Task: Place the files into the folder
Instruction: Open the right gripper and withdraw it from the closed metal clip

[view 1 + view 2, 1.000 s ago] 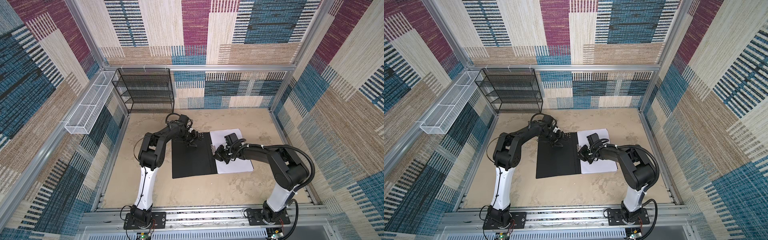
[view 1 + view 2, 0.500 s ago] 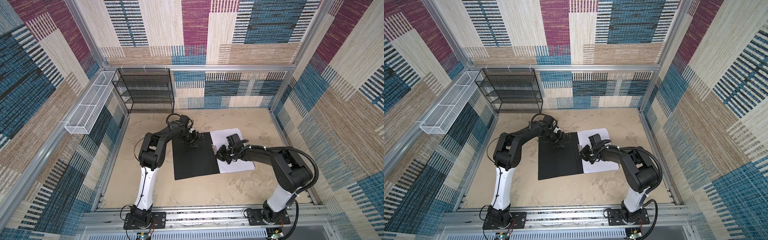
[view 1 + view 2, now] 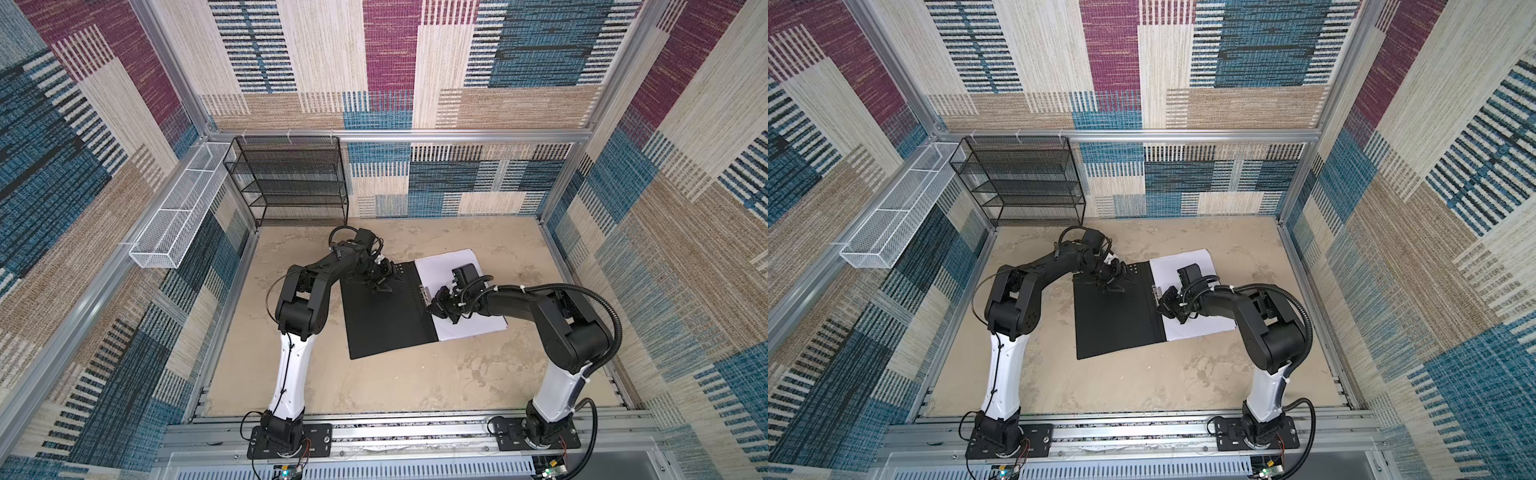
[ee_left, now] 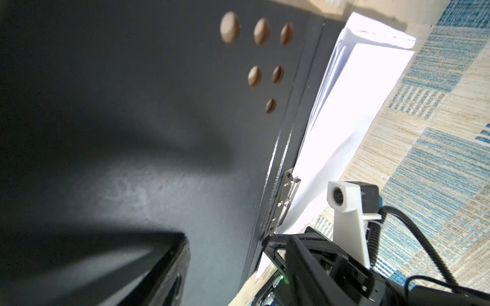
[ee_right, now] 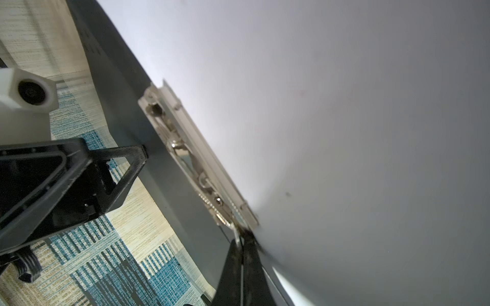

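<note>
Little has moved: your right claw (image 3: pixel 431 306) stays clenched at the near end of the clip (image 5: pixel 196 159), which runs far-to-near down the middle of the folder (image 3: pixel 386 324), files (image 3: pixel 473 324) lying just right of it, left claw (image 3: pixel 382 282) part-open, pinning its left half.

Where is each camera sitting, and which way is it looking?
Both top views: high above the arms' bases, looking down on the folder, the files, both whole arms, left gripper and right gripper.
Left wrist: low over the folder's black inside, facing the files; its own finger and the right gripper show.
Right wrist: skimming the files toward the metal clip; its shut fingertips nip it, left gripper shows too.
Shared: both wrist views show the metal clip and files.
</note>
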Robot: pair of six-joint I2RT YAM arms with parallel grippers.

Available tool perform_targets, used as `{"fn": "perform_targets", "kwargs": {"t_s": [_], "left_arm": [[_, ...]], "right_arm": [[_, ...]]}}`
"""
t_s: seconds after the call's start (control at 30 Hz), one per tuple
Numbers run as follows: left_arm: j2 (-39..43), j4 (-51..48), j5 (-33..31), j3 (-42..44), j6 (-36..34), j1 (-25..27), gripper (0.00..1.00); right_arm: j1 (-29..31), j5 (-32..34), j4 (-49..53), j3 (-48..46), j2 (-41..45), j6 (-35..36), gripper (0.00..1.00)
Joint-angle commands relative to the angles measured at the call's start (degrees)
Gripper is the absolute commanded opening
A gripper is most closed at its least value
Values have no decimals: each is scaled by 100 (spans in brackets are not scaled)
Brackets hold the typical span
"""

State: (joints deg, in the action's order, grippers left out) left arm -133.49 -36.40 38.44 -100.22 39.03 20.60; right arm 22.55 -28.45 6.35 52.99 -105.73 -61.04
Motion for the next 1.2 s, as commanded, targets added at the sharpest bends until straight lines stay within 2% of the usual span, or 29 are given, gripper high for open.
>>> {"fn": "perform_targets", "kwargs": {"t_s": [0.0,0.2,0.47,0.7,0.8,0.93,1.17], "left_arm": [[-381,-1416,-2616,205,13,23,64],[-388,-1419,-2596,210,4,23,64],[-392,-1419,-2578,188,15,23,64],[-404,-1422,-2582,179,17,23,64],[-402,-1416,-2578,176,15,18,64],[-400,-1417,-2578,179,13,23,64],[-409,-1417,-2569,161,-2,23,64]], "right_arm": [[18,1101,1241,128,-148,285,0],[25,753,1181,289,-100,452,0],[29,285,939,394,-39,487,8],[24,111,838,471,-93,566,9],[23,170,949,523,-64,591,13],[27,259,1058,576,-45,576,25],[22,196,1086,671,29,532,35]]}}
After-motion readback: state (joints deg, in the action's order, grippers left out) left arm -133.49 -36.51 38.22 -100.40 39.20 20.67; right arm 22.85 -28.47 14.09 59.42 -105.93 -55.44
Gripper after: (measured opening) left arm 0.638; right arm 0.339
